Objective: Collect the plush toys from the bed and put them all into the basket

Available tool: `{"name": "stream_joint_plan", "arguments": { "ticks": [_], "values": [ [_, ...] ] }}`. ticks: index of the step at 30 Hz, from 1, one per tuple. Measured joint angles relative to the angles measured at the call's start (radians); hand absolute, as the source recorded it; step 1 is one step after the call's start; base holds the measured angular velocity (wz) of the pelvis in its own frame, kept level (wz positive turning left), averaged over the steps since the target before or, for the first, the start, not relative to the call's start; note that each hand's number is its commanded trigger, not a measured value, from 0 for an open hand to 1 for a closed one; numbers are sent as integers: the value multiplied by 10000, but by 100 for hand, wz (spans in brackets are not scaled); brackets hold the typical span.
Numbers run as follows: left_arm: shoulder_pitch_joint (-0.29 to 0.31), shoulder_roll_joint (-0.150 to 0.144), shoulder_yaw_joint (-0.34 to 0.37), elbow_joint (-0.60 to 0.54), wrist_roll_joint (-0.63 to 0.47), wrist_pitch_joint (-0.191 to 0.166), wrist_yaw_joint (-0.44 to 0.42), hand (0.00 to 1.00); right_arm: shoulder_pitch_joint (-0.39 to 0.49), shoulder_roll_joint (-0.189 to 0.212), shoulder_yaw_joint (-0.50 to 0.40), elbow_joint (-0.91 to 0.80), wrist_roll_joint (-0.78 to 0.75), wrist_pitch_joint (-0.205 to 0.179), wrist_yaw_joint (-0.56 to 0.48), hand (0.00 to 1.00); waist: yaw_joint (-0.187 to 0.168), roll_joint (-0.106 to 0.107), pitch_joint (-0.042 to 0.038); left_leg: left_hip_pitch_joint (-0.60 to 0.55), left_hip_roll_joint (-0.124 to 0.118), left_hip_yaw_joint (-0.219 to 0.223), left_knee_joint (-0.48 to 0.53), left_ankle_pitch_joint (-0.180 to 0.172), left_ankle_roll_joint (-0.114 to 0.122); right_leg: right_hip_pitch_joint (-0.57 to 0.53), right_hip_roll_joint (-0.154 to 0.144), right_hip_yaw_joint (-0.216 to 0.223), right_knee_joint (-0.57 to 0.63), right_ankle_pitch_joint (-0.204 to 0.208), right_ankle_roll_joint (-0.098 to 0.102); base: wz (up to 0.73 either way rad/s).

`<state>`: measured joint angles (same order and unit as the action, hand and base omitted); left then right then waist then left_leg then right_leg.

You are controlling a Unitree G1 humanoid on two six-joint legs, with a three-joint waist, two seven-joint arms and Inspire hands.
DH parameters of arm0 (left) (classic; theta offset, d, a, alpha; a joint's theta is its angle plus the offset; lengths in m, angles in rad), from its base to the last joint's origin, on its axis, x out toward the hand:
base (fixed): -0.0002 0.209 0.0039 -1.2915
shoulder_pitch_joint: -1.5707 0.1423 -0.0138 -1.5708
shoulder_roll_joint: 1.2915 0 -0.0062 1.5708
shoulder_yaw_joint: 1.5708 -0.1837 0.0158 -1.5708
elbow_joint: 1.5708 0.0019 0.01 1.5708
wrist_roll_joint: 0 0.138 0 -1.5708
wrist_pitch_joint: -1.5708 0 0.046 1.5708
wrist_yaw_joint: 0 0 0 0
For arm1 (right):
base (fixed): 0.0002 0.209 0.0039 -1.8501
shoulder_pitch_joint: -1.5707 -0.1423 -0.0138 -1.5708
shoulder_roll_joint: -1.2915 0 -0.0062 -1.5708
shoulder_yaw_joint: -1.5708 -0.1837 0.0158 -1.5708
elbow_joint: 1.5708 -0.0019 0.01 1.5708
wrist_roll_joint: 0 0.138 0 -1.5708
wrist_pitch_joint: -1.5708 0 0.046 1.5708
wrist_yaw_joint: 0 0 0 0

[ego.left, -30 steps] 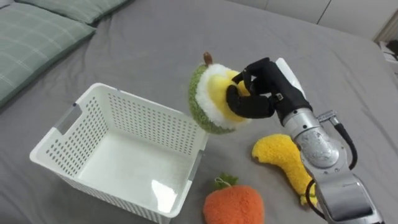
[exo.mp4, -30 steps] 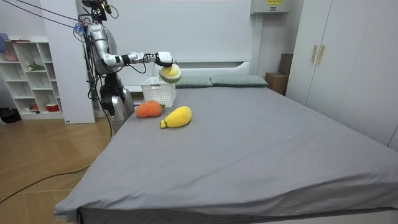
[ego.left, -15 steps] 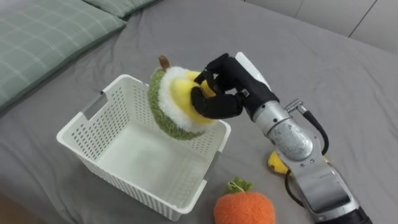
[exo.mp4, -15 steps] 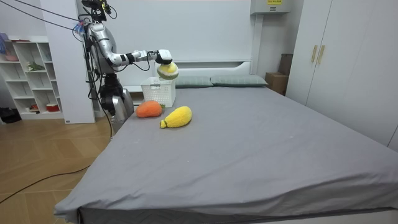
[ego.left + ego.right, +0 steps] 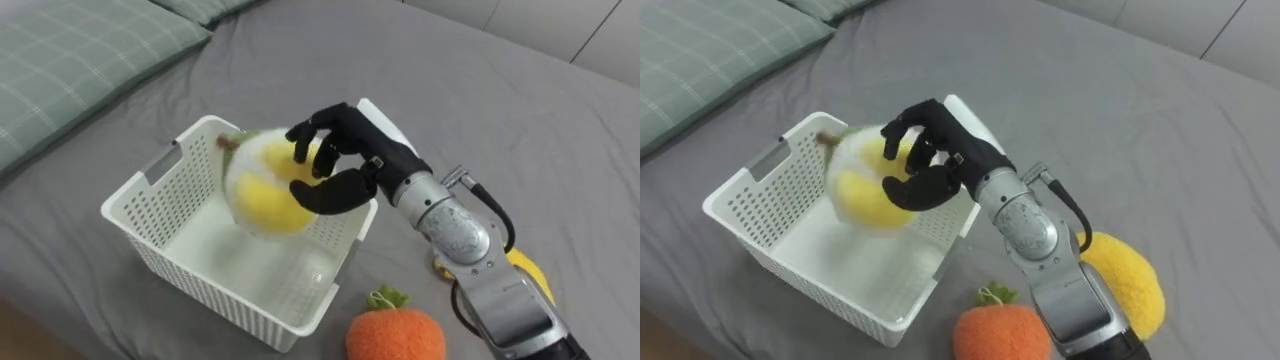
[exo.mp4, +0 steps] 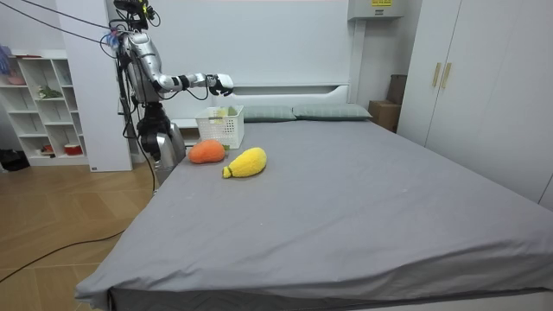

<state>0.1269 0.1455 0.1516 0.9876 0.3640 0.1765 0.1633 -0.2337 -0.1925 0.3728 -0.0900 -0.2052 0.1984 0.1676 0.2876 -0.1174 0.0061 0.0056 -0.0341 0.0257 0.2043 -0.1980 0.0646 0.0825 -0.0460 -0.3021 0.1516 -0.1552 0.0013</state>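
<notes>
While the right hand [image 5: 345, 172] splays over a white plastic basket [image 5: 190, 275],
a round yellow-green plush toy [image 5: 262, 197] shows blurred just beside its fingers.

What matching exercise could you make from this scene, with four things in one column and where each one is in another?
1. right hand
2. yellow-green plush toy
3. orange plush toy
4. white basket

A. on the bed, by the basket's near corner
B. on the bed, nearest the checked pillow
C. over the basket, fingers spread
D. at the basket's opening, under the hand

Pairs: 1-C, 2-D, 3-A, 4-B.
</notes>
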Motion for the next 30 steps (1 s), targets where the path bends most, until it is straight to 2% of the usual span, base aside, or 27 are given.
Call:
{"name": "stream_joint_plan", "arguments": {
  "ticks": [3, 8, 18, 23, 30],
  "values": [
    [-2, 28, 0, 33, -17, -170, 1, 0, 192, -1, 3, 1, 24, -31, -4, 0, 1, -5, 3, 32, 0, -1, -11, 5, 0, 24, 0, 8, -2, 0, 0, 0],
    [30, 23, 2, 137, -15, -241, 2, 0, 659, -1, 4, 7, -15, -45, -4, 0, -36, -8, 8, 35, -2, -8, -6, 13, -3, 30, 1, 16, 0, 0, 0, 0],
    [230, 26, 38, 137, 44, -242, 33, 0, 703, -31, -34, 12, -32, -192, -150, 0, -116, -6, 9, 31, -4, -22, -13, 18, -6, 30, 7, 12, -9, 1, 0, 0],
    [276, 38, 238, 138, 417, -206, -2, 0, 703, -213, -195, 12, -48, -194, -207, 0, -119, -5, 10, 32, -5, -20, -13, 17, -6, 28, 5, 7, -9, 4, 2, 0],
    [425, 85, 448, 146, 430, -142, -17, 0, 866, -302, -864, 300, -156, -360, -952, 0, -327, -17, 1, 44, -8, -21, -9, 17, -5, 34, 0, 10, -7, 6, 6, 0]
  ]
}}
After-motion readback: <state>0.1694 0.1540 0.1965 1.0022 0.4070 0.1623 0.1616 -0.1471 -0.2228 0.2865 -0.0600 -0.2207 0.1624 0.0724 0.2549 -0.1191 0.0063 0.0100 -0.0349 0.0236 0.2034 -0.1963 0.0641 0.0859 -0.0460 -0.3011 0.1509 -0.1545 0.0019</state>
